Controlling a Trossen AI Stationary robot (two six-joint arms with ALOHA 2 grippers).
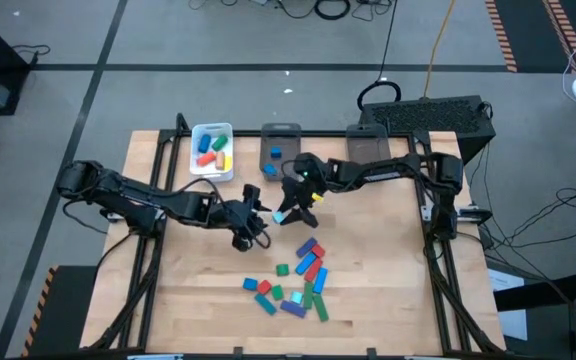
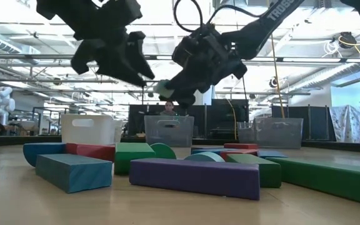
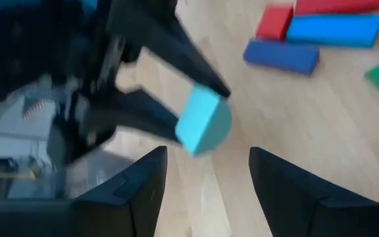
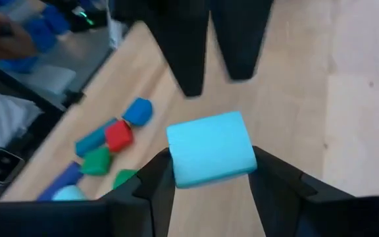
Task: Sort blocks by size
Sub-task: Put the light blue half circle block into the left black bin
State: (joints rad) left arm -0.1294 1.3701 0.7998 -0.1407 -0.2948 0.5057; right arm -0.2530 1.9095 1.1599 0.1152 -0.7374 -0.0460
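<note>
Seen from right wrist: right gripper (image 4: pixel 209 172) pinched light-blue block (image 4: pixel 211 148) above bench; left gripper (image 3: pixel 206 172) spread, empty.

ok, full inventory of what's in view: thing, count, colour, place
held block: 1, light blue, in the right gripper, above mid-table
loose blocks: about a dozen, red, blue, green, teal, purple, in a pile on the near half of the table
tray: 1, white, far left edge, holds several blocks in red, green, yellow, orange and blue
middle bin: 1, grey, far edge, holds two blue blocks
right bin: 1, grey, far edge, looks empty
table: 1, light wood
left gripper: open, facing the held block
right gripper: shut on the held block, mid-table
</note>
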